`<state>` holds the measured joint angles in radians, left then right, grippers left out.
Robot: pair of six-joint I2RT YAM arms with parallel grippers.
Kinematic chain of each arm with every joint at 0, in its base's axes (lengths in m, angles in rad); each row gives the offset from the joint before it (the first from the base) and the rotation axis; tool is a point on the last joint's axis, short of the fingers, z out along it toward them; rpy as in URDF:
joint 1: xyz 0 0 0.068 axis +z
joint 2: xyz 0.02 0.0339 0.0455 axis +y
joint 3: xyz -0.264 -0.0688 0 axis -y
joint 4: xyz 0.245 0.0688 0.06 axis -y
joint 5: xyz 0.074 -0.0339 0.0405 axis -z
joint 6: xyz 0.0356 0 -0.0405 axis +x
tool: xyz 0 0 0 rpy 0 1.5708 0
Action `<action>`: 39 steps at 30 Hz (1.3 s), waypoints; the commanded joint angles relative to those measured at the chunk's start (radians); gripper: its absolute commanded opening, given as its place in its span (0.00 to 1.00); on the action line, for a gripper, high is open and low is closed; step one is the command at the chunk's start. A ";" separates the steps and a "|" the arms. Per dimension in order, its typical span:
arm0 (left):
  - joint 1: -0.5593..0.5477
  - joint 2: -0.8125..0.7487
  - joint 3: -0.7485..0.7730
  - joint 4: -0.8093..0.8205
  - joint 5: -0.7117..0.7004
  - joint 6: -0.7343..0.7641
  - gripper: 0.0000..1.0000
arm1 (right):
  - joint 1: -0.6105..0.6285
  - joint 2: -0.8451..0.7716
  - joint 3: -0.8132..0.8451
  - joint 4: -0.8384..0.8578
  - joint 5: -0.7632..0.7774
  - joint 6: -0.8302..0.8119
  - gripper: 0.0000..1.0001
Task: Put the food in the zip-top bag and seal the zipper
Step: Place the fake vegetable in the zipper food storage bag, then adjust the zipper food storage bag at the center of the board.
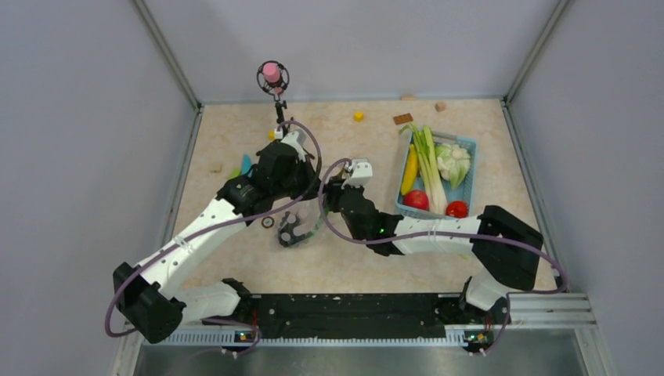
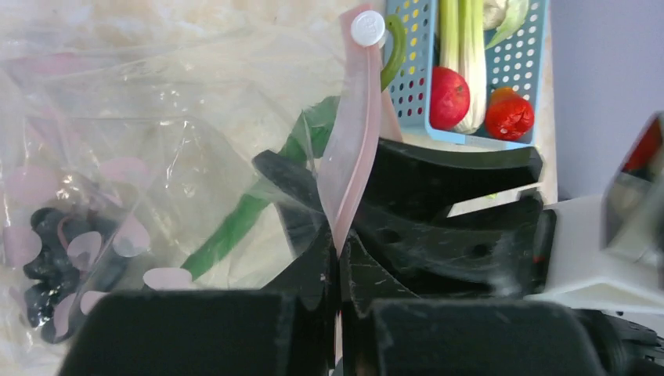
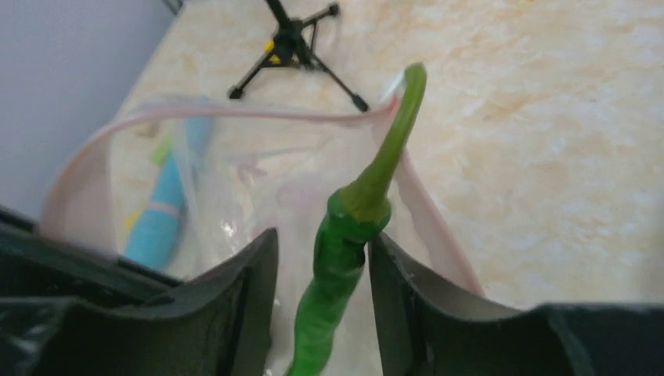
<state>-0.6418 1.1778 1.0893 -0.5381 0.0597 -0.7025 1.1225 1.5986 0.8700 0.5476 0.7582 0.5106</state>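
I see the basket (image 1: 467, 144) at right on the table (image 1: 337, 266), holding banana (image 1: 409, 169), stalks (image 1: 429, 164), cauliflower (image 1: 454, 160) and two round fruits (image 1: 416, 199) at its near end. Bag (image 2: 117, 117) sits left of centre with grapes (image 2: 55, 251) inside. Pod (image 3: 344, 235) lies between right gripper (image 3: 321, 258) fingers at the bag mouth. Left gripper (image 2: 338, 258) sits on the zipper (image 2: 352, 141). Tripod (image 1: 272, 78) stands behind.

plain pale grey walls (image 1: 78, 117) close in the desk (image 1: 344, 266) on three sides, metal posts in the far corners. the desk top is beige, marbled stone in look. a slotted metal rail (image 1: 548, 309) runs along its near edge. light is even and soft.
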 commanded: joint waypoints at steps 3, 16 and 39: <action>-0.012 -0.049 0.001 0.115 0.014 -0.013 0.00 | 0.024 -0.022 0.156 -0.328 -0.136 -0.159 0.61; -0.011 -0.038 0.013 0.097 -0.049 -0.001 0.00 | 0.015 -0.284 0.204 -0.563 -0.211 -0.310 0.95; -0.002 0.121 0.143 0.079 -0.006 0.066 0.00 | -0.481 -0.417 -0.025 -0.708 -0.656 -0.109 0.89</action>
<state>-0.6487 1.3014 1.1835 -0.5007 0.0315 -0.6590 0.6430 1.1511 0.8589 -0.1844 0.1787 0.3214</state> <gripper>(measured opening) 0.015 0.904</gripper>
